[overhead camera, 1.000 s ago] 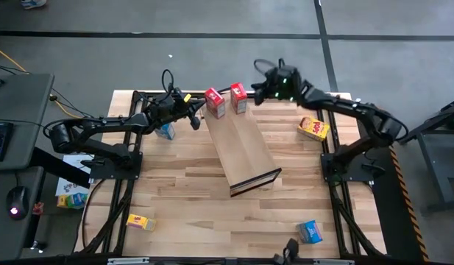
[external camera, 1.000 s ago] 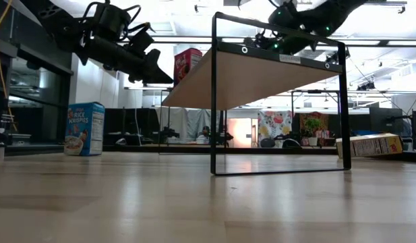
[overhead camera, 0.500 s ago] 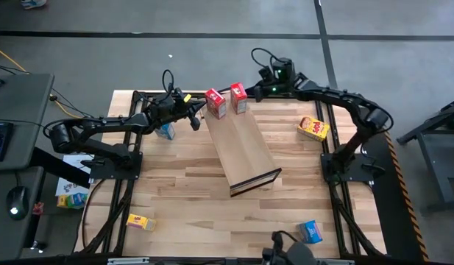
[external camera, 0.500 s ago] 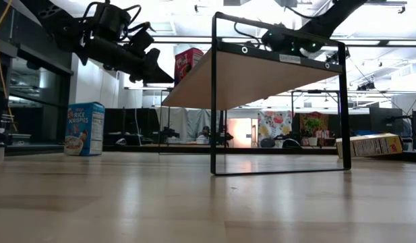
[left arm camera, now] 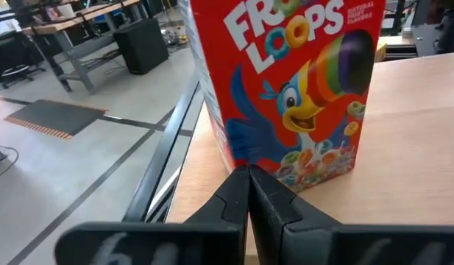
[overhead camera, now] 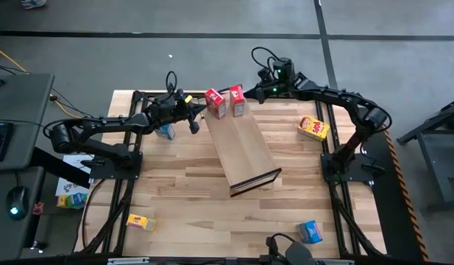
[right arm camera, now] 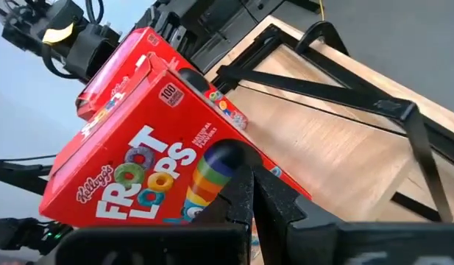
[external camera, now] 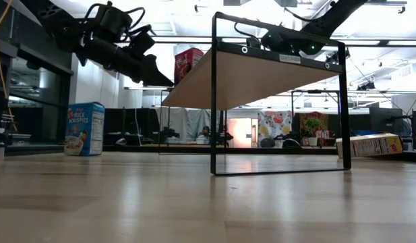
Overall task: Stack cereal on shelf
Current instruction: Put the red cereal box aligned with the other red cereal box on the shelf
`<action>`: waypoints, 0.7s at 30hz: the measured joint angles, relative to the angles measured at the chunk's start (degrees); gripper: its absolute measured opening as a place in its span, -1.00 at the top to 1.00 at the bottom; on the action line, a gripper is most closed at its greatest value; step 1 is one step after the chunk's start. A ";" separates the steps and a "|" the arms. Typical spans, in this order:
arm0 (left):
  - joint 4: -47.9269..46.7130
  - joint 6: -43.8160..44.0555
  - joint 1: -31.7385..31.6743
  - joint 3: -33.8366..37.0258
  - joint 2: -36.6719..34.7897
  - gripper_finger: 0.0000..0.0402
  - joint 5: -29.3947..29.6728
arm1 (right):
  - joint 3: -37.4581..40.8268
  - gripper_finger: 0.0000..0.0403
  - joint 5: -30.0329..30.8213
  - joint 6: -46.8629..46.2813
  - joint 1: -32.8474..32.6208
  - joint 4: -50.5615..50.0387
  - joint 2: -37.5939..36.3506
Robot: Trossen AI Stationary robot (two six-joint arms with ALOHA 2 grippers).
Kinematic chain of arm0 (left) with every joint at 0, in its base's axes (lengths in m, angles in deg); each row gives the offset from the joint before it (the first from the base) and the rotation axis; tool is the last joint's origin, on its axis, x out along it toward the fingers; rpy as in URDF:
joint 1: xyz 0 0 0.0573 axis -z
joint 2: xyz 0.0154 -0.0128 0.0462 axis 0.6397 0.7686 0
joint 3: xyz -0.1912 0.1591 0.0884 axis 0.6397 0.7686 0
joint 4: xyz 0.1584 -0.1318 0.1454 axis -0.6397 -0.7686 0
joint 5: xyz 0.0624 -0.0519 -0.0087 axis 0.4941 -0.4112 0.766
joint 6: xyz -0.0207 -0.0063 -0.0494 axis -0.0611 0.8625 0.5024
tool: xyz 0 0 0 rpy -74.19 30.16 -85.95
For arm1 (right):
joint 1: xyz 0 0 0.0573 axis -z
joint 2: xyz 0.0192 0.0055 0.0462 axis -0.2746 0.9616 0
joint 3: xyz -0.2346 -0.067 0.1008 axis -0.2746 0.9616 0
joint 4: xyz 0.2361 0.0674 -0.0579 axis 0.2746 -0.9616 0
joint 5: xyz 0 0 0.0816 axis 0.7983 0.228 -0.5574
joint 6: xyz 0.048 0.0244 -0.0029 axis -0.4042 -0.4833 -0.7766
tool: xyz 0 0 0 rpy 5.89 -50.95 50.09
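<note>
right hand (overhead camera: pixel 253 96) moves up to red box (overhead camera: pixel 238 99) | hands on opposite sides of the red boxes | a push may tip boxes off shelf (overhead camera: pixel 245 151)

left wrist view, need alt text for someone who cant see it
A red Froot Loops cereal box stands upright on the light-wood shelf, filling most of the view. The left gripper, fingers shut, points at the box's lower edge just in front of it.

We read "FROOT LOOPS" on the red cereal box (left arm camera: pixel 285 88) directly ahead of the left gripper (left arm camera: pixel 249 193). Before the right gripper (right arm camera: pixel 245 193), another red box (right arm camera: pixel 157 173) reads "Kellogg's FROOT LOOPS" and "100". A blue box (external camera: pixel 85 128) below the left gripper reads "RICE KRISPIES".
</note>
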 joint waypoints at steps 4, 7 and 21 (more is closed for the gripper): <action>0.44 -1.66 -0.02 0.00 0.00 1.00 -0.40 | 0.00 1.00 3.35 1.28 0.00 0.17 -0.02; 0.37 -5.36 -0.02 0.00 0.00 1.00 -1.01 | 0.00 1.00 4.01 1.21 0.09 0.46 -0.02; -7.17 -12.53 -0.26 0.00 0.02 1.00 -5.48 | 0.02 1.00 2.93 11.25 -0.21 -18.48 -4.94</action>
